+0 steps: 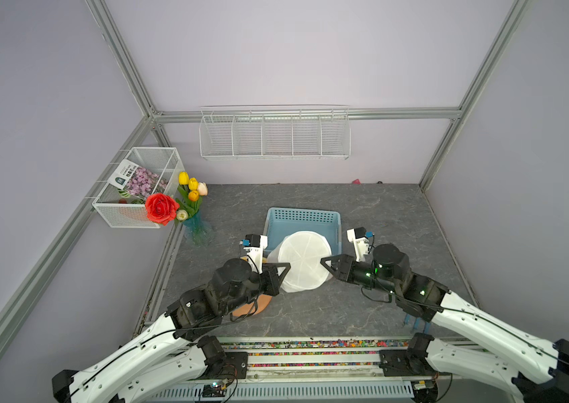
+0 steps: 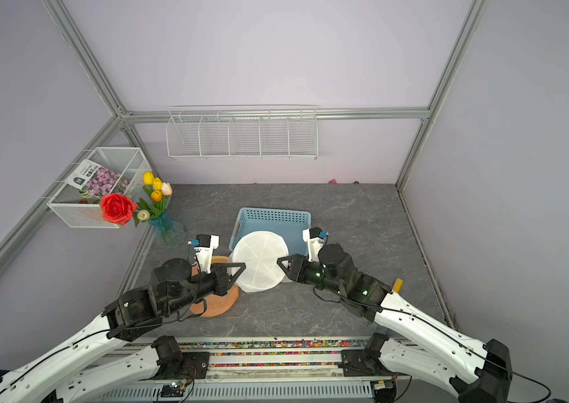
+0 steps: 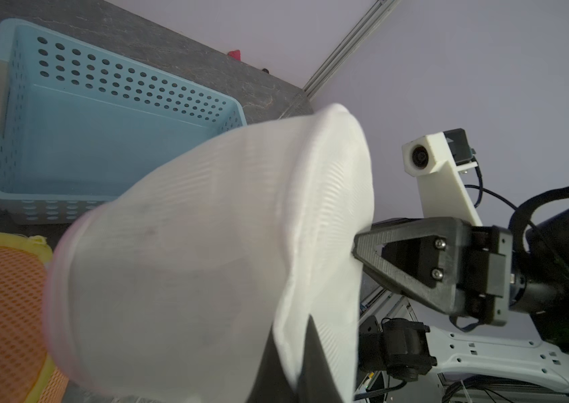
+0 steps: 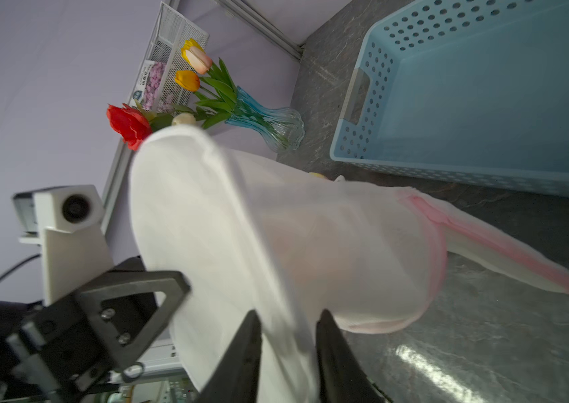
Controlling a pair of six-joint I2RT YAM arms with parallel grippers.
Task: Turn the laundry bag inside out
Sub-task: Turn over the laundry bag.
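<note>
Item: white mesh laundry bag (image 1: 304, 260). In both top views I see it held up between my two arms, its round face turned upward, just in front of the blue basket (image 1: 302, 216) on the counter (image 1: 345, 307). My left hand (image 1: 284, 274) is at one rim and my right hand (image 1: 325, 262) at the opposite rim, both arms stretched forward and angled inward. An orange mesh disc (image 2: 216, 303) lies under the left forearm. A vase of tulips (image 1: 199, 230) stands well apart. Left wrist view: the left hand (image 3: 293, 349) is clamped on the bag's rim, and the cloth hides much of the basket. Right wrist view: the right hand (image 4: 288, 321) has its jaws parted, with rim cloth loose between them. The pink-trimmed lower end hangs toward the counter.
</note>
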